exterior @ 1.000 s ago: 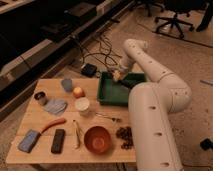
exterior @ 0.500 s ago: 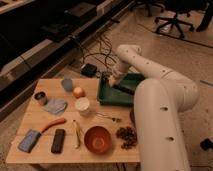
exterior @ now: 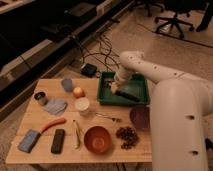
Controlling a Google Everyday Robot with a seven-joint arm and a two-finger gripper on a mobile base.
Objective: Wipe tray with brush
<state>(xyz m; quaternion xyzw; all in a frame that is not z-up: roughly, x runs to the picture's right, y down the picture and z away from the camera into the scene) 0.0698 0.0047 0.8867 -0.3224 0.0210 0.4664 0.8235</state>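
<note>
The green tray lies at the back right of the wooden table. My white arm bends down into it, and the gripper sits low over the tray's left half. It is shut on the brush, a slender dark stick that slants from the gripper toward the tray's front right and lies against the tray floor.
A purple bowl, a brown bowl and a dark cluster stand in front of the tray. To the left are a white cup, an apple, an orange tool and a black bar. Cables lie on the floor behind.
The arm has moved a little toward the front, keeping the gripper and brush over the tray's left half.
</note>
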